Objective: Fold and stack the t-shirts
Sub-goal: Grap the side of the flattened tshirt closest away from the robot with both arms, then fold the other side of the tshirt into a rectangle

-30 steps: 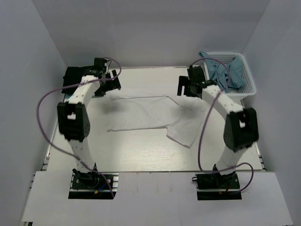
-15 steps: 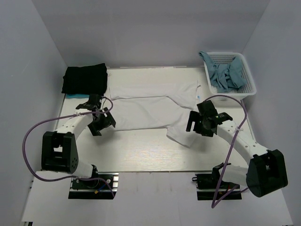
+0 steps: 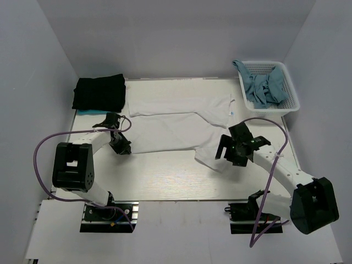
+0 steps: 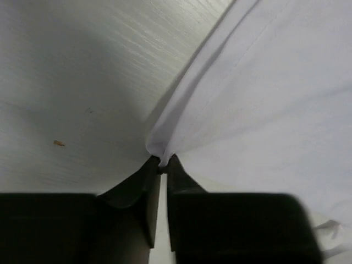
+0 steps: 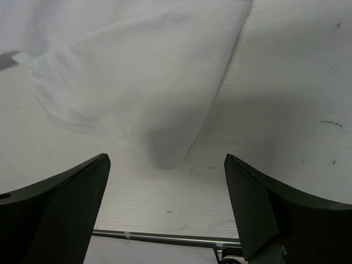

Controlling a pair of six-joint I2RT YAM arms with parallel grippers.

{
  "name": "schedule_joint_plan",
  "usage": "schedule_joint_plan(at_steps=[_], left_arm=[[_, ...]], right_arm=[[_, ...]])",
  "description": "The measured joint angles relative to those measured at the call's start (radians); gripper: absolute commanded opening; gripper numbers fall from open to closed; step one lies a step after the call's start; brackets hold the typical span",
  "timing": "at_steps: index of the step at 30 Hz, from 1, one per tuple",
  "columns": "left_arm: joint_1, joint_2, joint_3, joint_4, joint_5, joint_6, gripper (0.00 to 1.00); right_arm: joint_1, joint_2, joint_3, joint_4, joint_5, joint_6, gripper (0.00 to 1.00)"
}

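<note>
At the near side of the table (image 3: 165, 176), the left gripper (image 4: 162, 165) is clenched on a thin pinch of the white shirt (image 3: 170, 124) at its near left corner, with only a small fold of hem caught between the tips. The right gripper (image 3: 226, 154) hangs with its fingers spread wide and grasps nothing. It sits just above the near right sleeve, whose rounded tip lies on the wood between them.

The white shirt lies across the middle of the table, partly doubled over, with one sleeve trailing toward the near right. Farther back, the black shirt (image 3: 99, 92) sits folded at the far left corner, touching or nearly touching the white one's far left edge. A basket (image 3: 273, 109) holding a blue-grey cloth (image 3: 264, 85) stands at the far right.

The likeliest failure is on the left, where so slight a bite of cotton could slip free once the corner is lifted or pulled. If the right fingers close on air or on the top layer alone, one-sided tension would probably drag the shirt askew and skew the fold. A wide sweep toward the far left could also disturb the black shirt.
</note>
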Motion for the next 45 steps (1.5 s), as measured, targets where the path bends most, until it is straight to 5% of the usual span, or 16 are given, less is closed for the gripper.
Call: schedule_joint_plan(at_steps=[2, 7, 14, 18, 19, 26, 33, 45], left_arm=[[0.002, 0.003, -0.002, 0.007, 0.002, -0.009, 0.0], [0.005, 0.013, 0.007, 0.008, 0.011, -0.019, 0.0], [0.011, 0.021, 0.014, 0.002, 0.029, -0.024, 0.0], [0.016, 0.029, 0.027, -0.013, 0.028, -0.024, 0.0], [0.016, 0.03, 0.029, -0.017, 0.028, -0.024, 0.0], [0.018, 0.032, 0.113, -0.077, 0.025, -0.024, 0.0], [0.024, 0.109, 0.325, -0.137, 0.028, -0.016, 0.0], [0.052, 0.371, 0.684, -0.196, 0.033, 0.01, 0.0]], right_arm=[[0.011, 0.005, -0.009, 0.006, -0.013, 0.009, 0.89], [0.055, 0.083, -0.018, 0.03, -0.04, 0.035, 0.88], [0.086, 0.192, -0.034, 0.087, -0.02, 0.081, 0.73], [0.089, 0.221, -0.022, 0.104, -0.008, 0.111, 0.29], [0.089, 0.23, -0.018, 0.109, -0.008, 0.116, 0.01], [0.085, 0.236, 0.051, 0.082, -0.008, 0.15, 0.0], [0.035, 0.306, 0.392, 0.028, -0.003, 0.121, 0.0], [-0.135, 0.563, 0.746, -0.028, -0.022, 0.033, 0.0]])
